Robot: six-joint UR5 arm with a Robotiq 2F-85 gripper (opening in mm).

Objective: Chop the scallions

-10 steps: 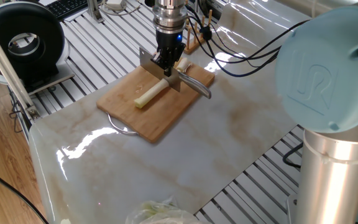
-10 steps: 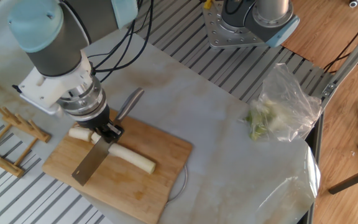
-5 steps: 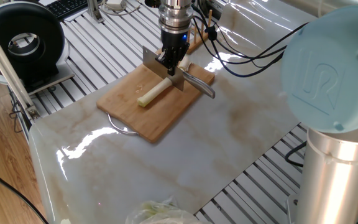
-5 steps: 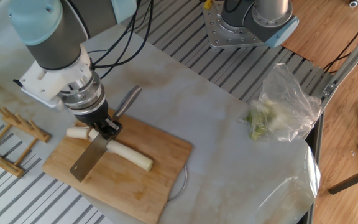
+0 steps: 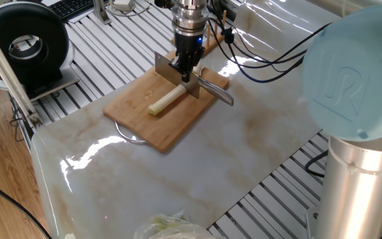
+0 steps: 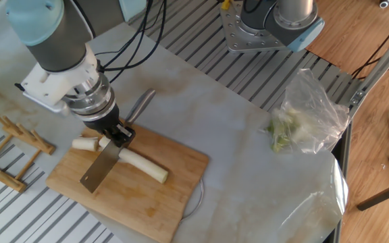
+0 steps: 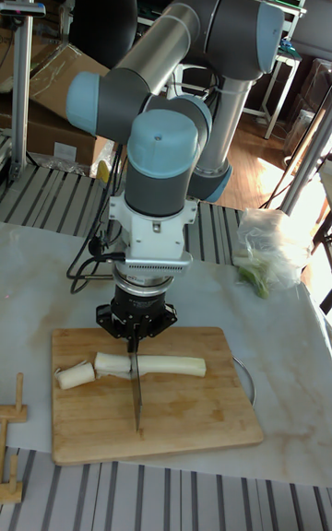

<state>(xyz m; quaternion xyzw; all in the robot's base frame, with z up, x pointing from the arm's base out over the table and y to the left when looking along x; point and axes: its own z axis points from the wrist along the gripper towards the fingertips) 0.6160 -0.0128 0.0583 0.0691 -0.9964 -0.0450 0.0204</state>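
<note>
A long cream scallion stalk (image 5: 164, 101) (image 6: 143, 166) (image 7: 157, 365) lies on the wooden cutting board (image 5: 178, 129) (image 6: 147, 202) (image 7: 184, 420). A short cut chunk (image 6: 85, 143) (image 7: 76, 375) lies just past its end. My gripper (image 5: 186, 66) (image 6: 117, 133) (image 7: 136, 324) is shut on a knife, pointing straight down over the stalk. The knife blade (image 5: 171, 74) (image 6: 100, 174) (image 7: 136, 393) crosses the stalk near the chunk's end. Its metal handle (image 5: 217, 93) (image 6: 140, 104) sticks out the other way. Whether the edge touches the stalk I cannot tell.
A clear plastic bag with a pale leafy bundle (image 6: 302, 118) (image 7: 269, 254) (image 5: 168, 226) lies on the marble top away from the board. A wooden rack (image 6: 9, 138) (image 7: 11, 457) stands beside the board. A black round device (image 5: 25, 43) sits at the table's corner.
My gripper and the knife have shifted slightly along the stalk. The long stalk has moved a touch with them; the chunk stays put.
</note>
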